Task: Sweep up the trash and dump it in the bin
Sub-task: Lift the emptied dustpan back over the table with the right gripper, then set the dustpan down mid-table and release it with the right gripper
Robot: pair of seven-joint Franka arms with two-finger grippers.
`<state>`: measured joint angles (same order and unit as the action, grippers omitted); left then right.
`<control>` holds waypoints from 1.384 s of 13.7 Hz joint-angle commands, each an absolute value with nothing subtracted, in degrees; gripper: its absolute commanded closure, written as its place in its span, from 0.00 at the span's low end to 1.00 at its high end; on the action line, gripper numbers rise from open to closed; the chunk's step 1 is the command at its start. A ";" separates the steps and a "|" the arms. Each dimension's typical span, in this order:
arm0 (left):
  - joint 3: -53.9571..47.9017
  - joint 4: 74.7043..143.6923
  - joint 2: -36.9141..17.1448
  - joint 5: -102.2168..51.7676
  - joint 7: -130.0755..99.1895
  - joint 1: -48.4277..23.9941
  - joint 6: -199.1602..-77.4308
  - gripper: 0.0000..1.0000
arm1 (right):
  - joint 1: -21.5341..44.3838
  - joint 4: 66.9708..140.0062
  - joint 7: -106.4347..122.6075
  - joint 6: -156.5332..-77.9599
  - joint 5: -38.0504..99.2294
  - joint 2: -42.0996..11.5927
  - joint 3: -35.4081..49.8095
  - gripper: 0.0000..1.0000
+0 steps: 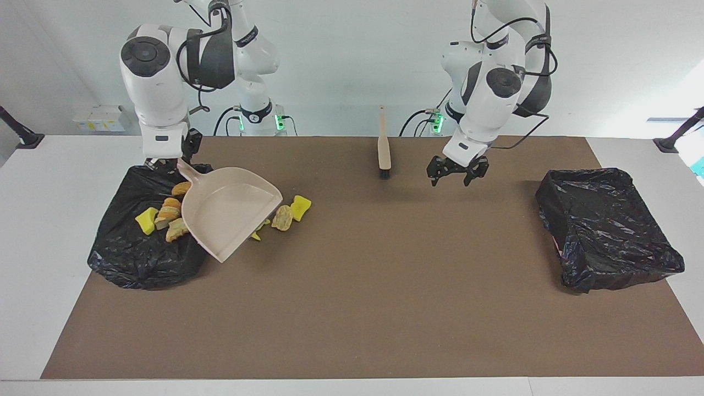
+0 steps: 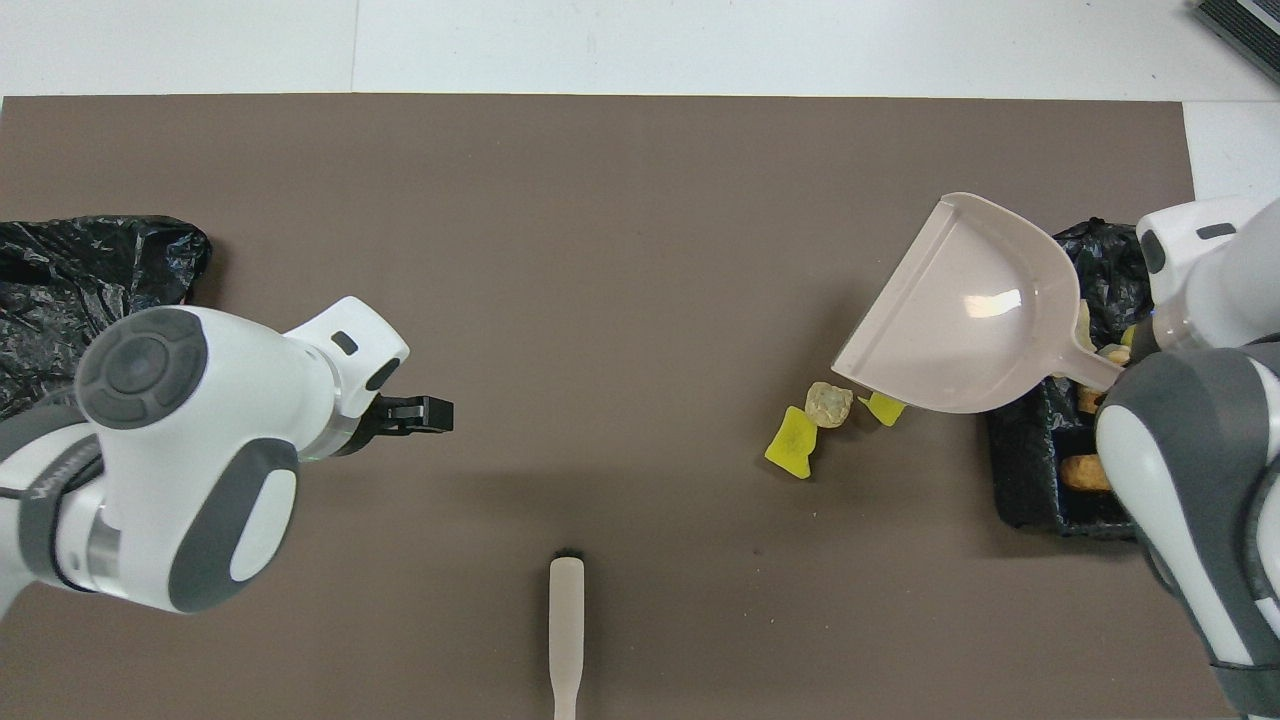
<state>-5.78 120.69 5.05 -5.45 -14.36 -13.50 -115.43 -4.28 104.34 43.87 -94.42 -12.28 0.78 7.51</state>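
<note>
The bench (image 1: 352,330) carried two black-lined bins. The bin (image 1: 137,258) at the right arm's end held four trash pieces (image 1: 165,217), so dumping had begun. The right gripper (image 1: 165,159), jaws clamped on the dustpan (image 1: 228,214), tilted it over three trash pieces (image 1: 284,216) on the mat. The brush (image 1: 383,151) stood unheld; the left gripper (image 1: 456,171) hung beside it, jaws open.

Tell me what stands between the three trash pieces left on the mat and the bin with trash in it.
The dustpan, held up by the right gripper, hangs between the loose trash and that bin, its lip partly covering one yellow piece. Nothing else on the mat stands between them.
</note>
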 commanded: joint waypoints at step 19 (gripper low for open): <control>-3.60 82.80 0.00 3.95 6.24 -4.22 -82.27 0.00 | 22.41 90.45 -30.91 -106.68 7.20 -20.55 7.47 1.00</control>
